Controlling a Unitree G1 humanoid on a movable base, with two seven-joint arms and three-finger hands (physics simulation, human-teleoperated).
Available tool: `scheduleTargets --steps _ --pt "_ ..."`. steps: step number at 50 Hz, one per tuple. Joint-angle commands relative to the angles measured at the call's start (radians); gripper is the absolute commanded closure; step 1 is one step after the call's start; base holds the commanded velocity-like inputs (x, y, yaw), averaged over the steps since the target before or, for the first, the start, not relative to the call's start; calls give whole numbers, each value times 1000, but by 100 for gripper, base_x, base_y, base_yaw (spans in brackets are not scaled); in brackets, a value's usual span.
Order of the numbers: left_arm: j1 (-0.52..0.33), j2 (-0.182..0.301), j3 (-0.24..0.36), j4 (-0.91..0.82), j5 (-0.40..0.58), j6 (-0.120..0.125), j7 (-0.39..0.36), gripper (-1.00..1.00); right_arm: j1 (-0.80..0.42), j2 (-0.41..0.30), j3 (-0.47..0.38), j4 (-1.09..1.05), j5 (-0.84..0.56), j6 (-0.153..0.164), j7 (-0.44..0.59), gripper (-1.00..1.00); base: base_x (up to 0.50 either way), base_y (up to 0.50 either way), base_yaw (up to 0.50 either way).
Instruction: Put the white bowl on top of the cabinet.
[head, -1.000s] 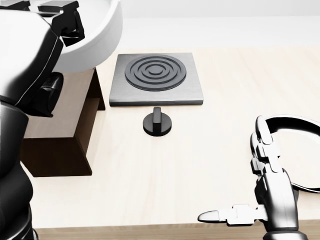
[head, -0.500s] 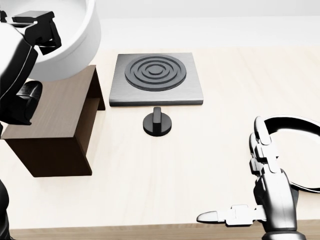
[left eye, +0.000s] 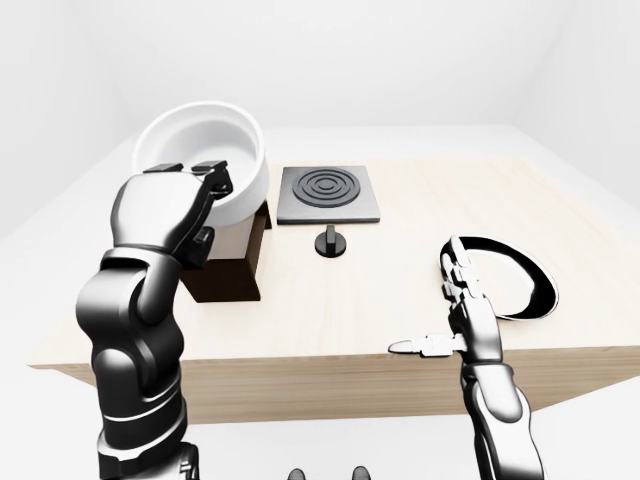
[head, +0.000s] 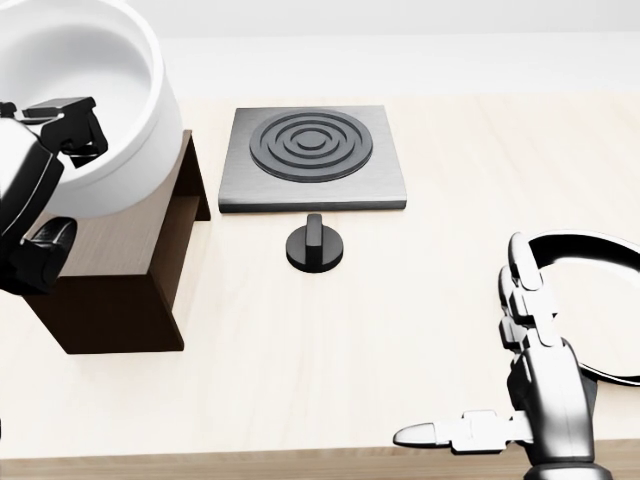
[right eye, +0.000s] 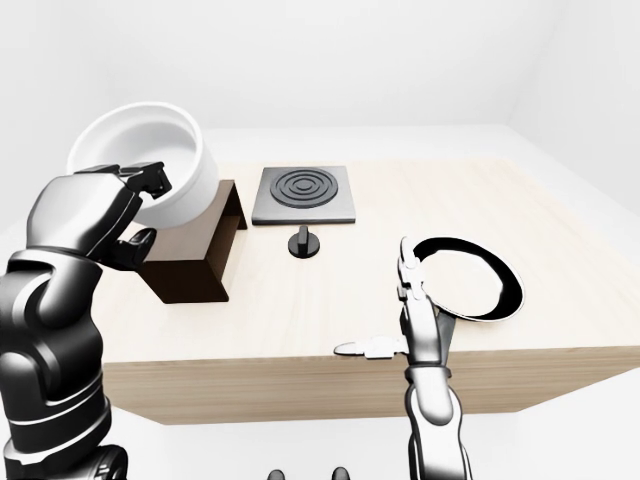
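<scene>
Two hands show. My left hand (right eye: 128, 200) pinches the rim of the white bowl (right eye: 150, 170), holding it over the dark cabinet (right eye: 190, 250), maybe touching its top; I cannot tell. My right hand (head: 520, 385) hangs wide open, holding nothing, beside a black ring (right eye: 470, 280).

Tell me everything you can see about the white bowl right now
The round, deep white bowl looks glossy, like glazed ceramic, with a thick rim and an empty interior. It sits tilted slightly, at the head view's upper left, over the top of the dark brown wooden cabinet; whether it rests on it I cannot tell. The black left hand grips its near rim, fingers hooked over the edge.
</scene>
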Motion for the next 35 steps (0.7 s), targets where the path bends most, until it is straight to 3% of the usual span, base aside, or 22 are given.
scheduleTargets --steps 1,35 --pt "48 15 30 24 -22 0 93 100 6 2 6 -1 -5 -5 -3 -100 0 0 0" --pt "33 63 53 139 -86 0 160 100 6 0 11 5 -10 -12 -3 -100 0 0 0"
